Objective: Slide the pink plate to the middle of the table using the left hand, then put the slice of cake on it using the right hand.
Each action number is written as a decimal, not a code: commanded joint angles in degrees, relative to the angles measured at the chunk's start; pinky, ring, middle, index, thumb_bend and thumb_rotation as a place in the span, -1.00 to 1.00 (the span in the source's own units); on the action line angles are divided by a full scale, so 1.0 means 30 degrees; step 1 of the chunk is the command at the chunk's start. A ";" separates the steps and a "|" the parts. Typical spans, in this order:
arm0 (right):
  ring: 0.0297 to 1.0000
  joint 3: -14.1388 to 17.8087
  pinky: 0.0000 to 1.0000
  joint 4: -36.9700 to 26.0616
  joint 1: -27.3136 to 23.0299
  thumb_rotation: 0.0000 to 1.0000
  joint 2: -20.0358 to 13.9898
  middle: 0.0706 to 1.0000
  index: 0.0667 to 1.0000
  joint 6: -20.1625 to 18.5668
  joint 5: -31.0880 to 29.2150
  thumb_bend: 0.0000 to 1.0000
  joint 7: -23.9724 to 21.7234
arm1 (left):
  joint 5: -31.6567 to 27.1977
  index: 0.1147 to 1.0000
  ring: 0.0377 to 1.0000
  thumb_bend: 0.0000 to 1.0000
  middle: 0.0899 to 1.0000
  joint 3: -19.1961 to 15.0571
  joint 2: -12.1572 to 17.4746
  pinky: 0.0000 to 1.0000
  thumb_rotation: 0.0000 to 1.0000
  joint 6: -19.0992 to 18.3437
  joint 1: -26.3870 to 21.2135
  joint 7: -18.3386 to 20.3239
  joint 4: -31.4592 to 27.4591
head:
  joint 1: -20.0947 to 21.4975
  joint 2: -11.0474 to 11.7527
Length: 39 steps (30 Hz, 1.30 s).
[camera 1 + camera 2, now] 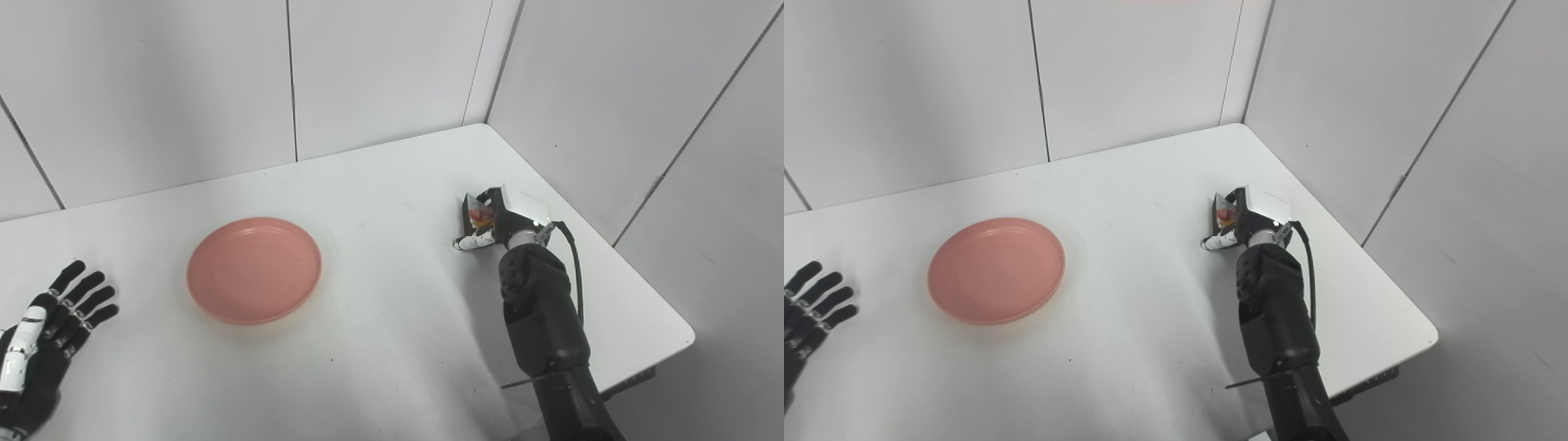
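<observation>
On the white tabletop (380, 343), left of its middle, lies the pink plate (254, 269), flat and bare, with nothing on it. Well to its right, near the far right corner by the grey wall panels (643, 104), the right hand (499, 220) is at the slice of cake (478, 214): its fingers (471, 243) are curled around the slice, a dark wedge with red and yellow showing on top, and the white thumb tip lies low against the tabletop just below it. Whether the slice is lifted or touching the surface cannot be told from either view. The black forearm reaches in from the lower right, a cable looping along its outer side. At the near left edge the left hand (46, 331) rests palm up on the tabletop, its black fingers (86, 288) spread apart and holding nothing, pointing away from the robot. It lies well apart from the plate, with bare surface between them.
</observation>
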State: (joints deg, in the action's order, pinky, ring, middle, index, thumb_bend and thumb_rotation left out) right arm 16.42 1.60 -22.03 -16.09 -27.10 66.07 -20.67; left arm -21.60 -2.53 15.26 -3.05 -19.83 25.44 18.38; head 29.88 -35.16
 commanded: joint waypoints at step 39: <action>-0.25 -0.6679 -0.39 -0.4581 -0.2947 -0.74 -0.1541 -0.14 -0.10 0.0408 -0.5042 0.02 0.1112 | 0.2684 0.86 0.85 -0.22 0.87 0.2572 -0.3009 0.80 0.97 -0.4011 0.2081 -0.3896 -0.2735 | -0.8120 0.0383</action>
State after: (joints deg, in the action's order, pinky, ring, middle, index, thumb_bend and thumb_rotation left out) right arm -2.57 -9.95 -27.12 -20.80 -27.08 50.78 -17.57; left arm -15.65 4.02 6.82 -8.93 -16.71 15.44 8.00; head 5.54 -34.01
